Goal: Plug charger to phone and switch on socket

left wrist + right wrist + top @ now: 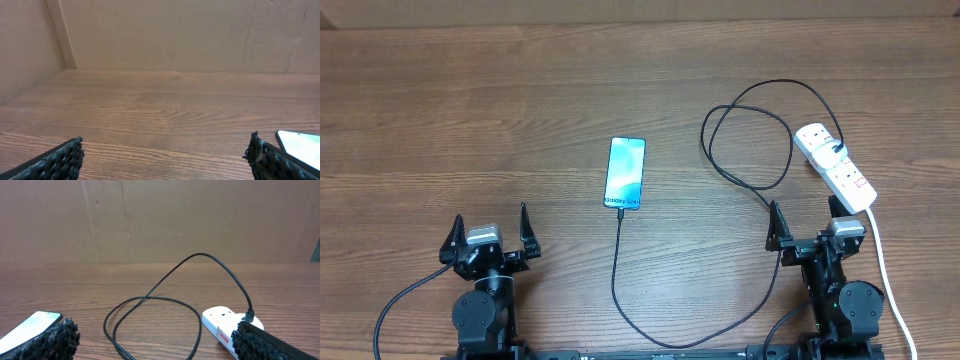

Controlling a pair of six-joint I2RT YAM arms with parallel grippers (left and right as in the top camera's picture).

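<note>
Wide open and holding nothing, the left gripper (490,220) and right gripper (804,220) are held well above the bench (470,100). Between them and a little ahead, the phone (625,173) is lying screen up, the charger (617,270) meeting its near short edge. Just ahead of the right gripper, the charger is looping toward the socket (835,165).

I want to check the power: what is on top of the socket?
The charger is plugged into one outlet on top of the socket; its pins are hidden inside.
</note>
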